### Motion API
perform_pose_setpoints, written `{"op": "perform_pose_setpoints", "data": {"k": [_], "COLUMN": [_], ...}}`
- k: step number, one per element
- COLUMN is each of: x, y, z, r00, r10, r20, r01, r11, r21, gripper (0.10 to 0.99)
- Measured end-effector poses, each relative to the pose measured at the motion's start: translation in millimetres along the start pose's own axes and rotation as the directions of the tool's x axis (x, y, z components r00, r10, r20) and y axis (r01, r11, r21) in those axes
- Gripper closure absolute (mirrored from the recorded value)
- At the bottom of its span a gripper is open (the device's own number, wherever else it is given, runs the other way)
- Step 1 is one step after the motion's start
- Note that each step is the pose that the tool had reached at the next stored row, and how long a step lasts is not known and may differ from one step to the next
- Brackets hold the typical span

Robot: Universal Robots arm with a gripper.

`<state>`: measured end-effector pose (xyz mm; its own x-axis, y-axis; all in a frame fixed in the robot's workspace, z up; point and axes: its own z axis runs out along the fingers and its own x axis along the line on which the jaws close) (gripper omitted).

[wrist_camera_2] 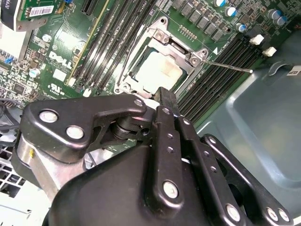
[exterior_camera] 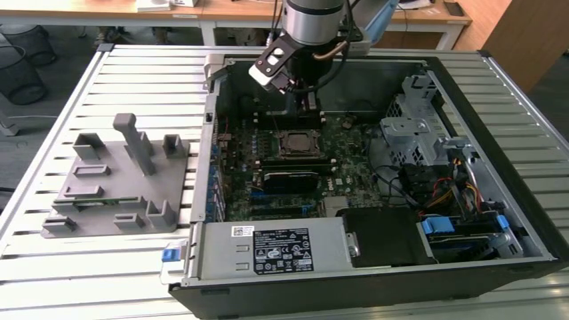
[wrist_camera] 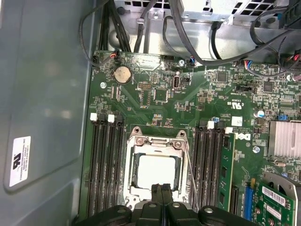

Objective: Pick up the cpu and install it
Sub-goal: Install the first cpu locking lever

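Slatted metal table carries an open computer case, inside which the gripper hangs with fingers pressed together and holding nothing, just above the cpu seated in the motherboard socket, with memory slots flanking both sides.

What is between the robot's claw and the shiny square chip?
Nothing: in the first wrist view the gripper hangs right over the edge of the cpu, which sits in the socket.
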<state>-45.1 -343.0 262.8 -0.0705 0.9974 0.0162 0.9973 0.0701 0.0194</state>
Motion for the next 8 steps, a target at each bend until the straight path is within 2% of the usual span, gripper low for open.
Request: {"op": "perform_pose_setpoints", "data": {"k": [8], "x": [0.1], "y": [0.1], "z": [-4.8], "r00": [1.0000], "r10": [0.000], "r20": [0.0000], "r01": [0.000], "r11": [1.0000], "r21": [0.000], "gripper": [0.980]}}
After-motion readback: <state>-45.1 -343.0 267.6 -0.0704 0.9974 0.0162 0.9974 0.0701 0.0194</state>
